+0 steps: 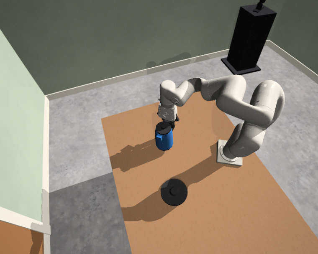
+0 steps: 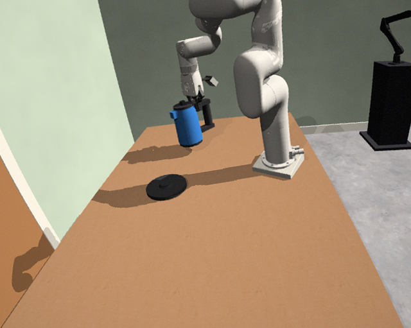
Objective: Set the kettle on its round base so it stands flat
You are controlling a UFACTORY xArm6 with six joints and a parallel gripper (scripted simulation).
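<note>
The blue kettle (image 1: 164,140) (image 2: 187,128) with a black lid is upright at the far part of the table (image 1: 225,212) (image 2: 223,276). Its spout points left in the exterior view, and its black handle (image 2: 208,115) is on the right. My gripper (image 1: 170,122) (image 2: 198,100) comes down from above and is shut on the top of the handle, next to the lid. The kettle's bottom seems just above the table top. The round black base (image 1: 173,191) (image 2: 166,186) lies flat with its stud up, well apart from the kettle and nearer the camera in the exterior view.
The arm's mount plate (image 1: 229,156) (image 2: 279,165) is bolted to the table to the right of the kettle and the base. A black pedestal (image 1: 249,39) (image 2: 393,105) with another arm stands on the floor beyond the table. A wall runs along the table's left side.
</note>
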